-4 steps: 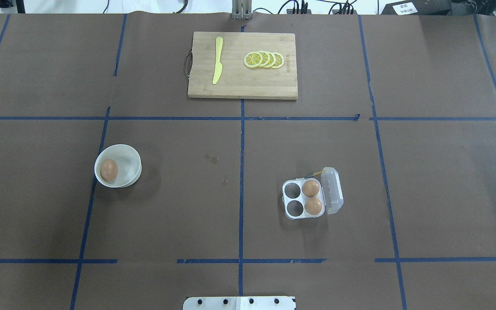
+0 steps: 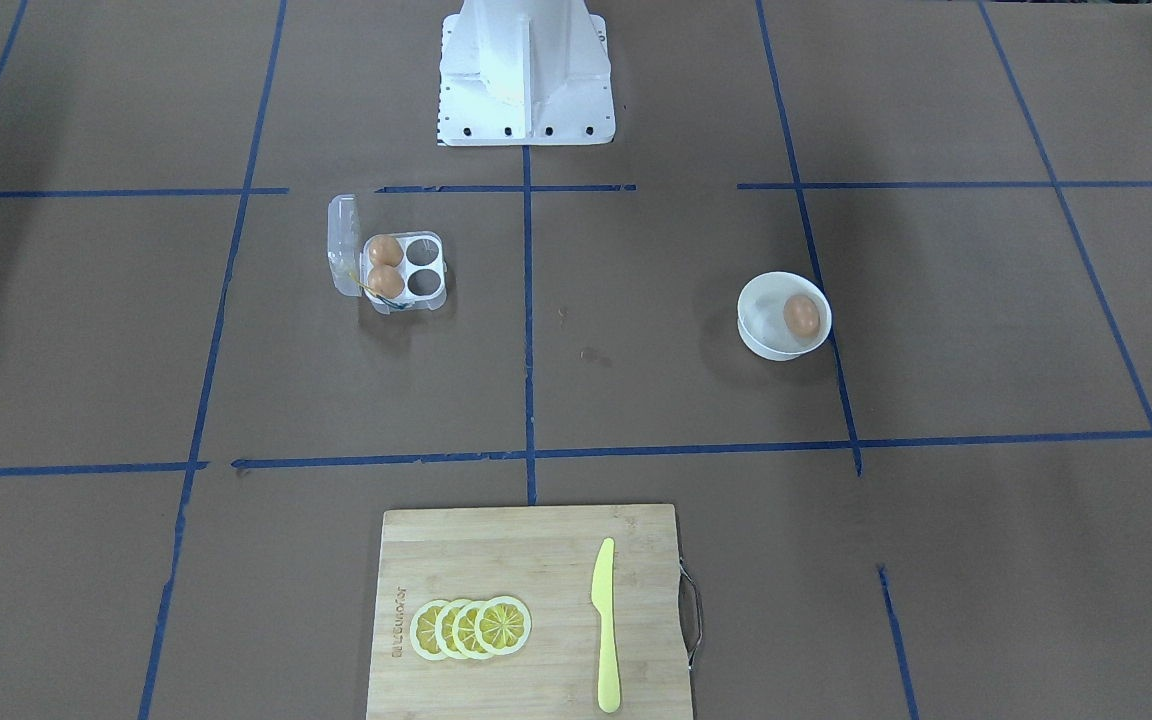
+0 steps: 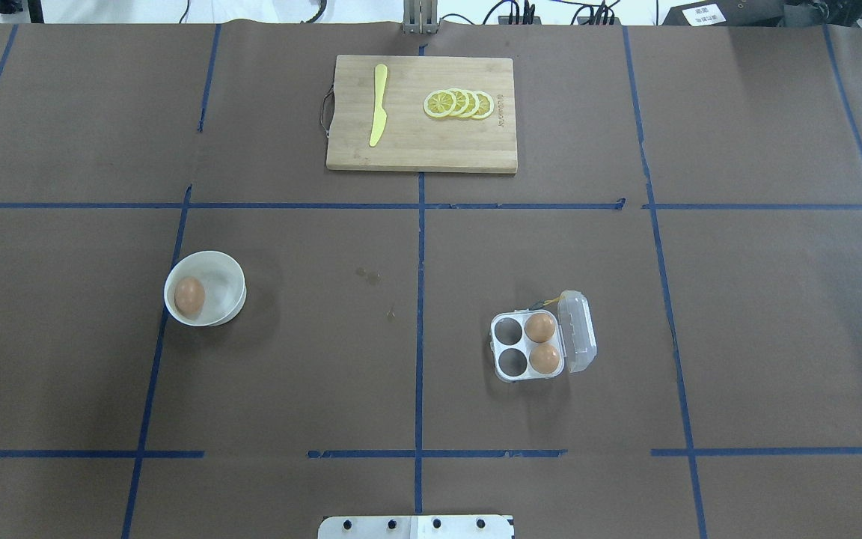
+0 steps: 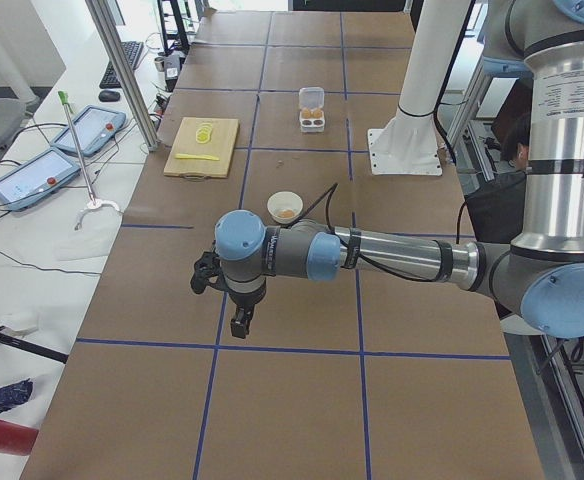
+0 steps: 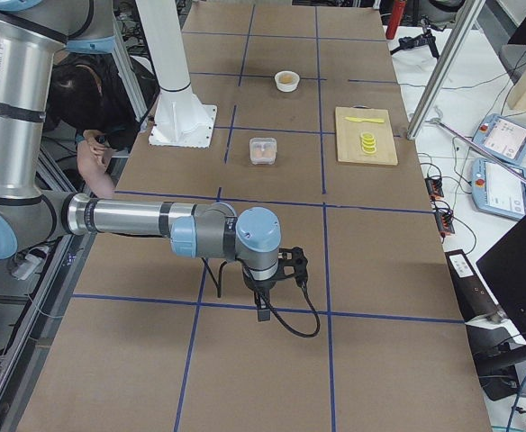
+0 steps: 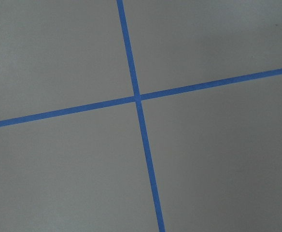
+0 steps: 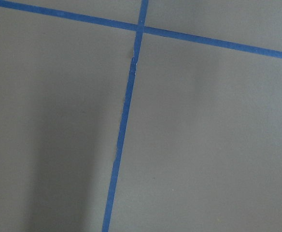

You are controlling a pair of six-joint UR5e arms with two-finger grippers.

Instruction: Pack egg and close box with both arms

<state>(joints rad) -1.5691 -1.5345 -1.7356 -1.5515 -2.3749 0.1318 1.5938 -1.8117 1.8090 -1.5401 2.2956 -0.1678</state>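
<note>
A small smooth tan-brown egg (image 3: 189,295) lies inside a round white bowl (image 3: 230,283) on the robot's left half of the brown paper-covered worktop (image 3: 311,359), resting against the bowl's left wall. Well apart from it, on the robot's right half, sits a small clear plastic four-cup egg carton (image 3: 497,346). Its clear hinged lid (image 3: 579,332) is swung open on the side away from the bowl. Two more tan-brown eggs (image 3: 539,327) fill the two cups next to the lid, and the two cups on the bowl's side are empty. A thin yellow string (image 3: 543,303) shows at the carton's far corner.

At the far edge of the worktop a rectangular bamboo cutting board (image 3: 416,146) carries a pale yellow plastic knife (image 3: 378,105) and a row of overlapping yellow lemon slices (image 3: 459,103).

Both silver-grey arms are out beyond the ends of the worktop area that holds these things. The left arm (image 4: 392,258) reaches out level and its black left end effector (image 4: 240,322) hangs above bare paper; the right arm (image 5: 128,218) does the same with the black right end effector (image 5: 263,310). Only the side views show them, so I cannot tell whether either is released or clenched. Each wrist view shows only brown paper crossed by blue tape lines (image 6: 137,96).
</note>
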